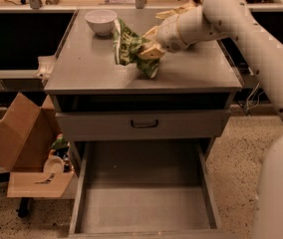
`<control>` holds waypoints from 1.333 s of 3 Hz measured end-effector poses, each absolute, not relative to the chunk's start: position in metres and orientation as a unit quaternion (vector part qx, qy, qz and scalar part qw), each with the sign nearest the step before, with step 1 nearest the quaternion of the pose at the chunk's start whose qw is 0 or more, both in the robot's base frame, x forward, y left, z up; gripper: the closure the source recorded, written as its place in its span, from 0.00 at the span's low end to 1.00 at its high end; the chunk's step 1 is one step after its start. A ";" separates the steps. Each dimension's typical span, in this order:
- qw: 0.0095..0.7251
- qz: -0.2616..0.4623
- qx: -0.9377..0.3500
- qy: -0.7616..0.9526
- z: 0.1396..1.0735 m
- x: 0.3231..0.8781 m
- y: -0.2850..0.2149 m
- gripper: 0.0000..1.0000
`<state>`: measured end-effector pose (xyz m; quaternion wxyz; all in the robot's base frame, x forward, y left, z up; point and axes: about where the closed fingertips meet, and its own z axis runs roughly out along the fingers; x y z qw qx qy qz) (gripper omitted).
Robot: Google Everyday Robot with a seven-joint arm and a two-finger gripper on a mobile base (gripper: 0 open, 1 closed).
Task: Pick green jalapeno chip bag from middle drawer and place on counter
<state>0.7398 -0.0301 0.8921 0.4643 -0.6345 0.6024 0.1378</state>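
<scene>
The green jalapeno chip bag [129,48] is green and white and hangs crumpled over the counter [91,68], its lower end close to the surface. My gripper [149,49] is opening at the bag's right side, the arm reaching in from the upper right. The middle drawer [144,205] is pulled out below, its grey floor bare.
A white bowl [100,21] stands at the counter's back left, close to the bag. A yellow-tan bag [174,13] lies behind the gripper. A shut drawer front with a black handle [144,124] is under the counter. An open cardboard box [24,148] stands on the floor at left.
</scene>
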 end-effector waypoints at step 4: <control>0.455 0.161 -0.639 0.599 0.887 0.776 0.002 0.00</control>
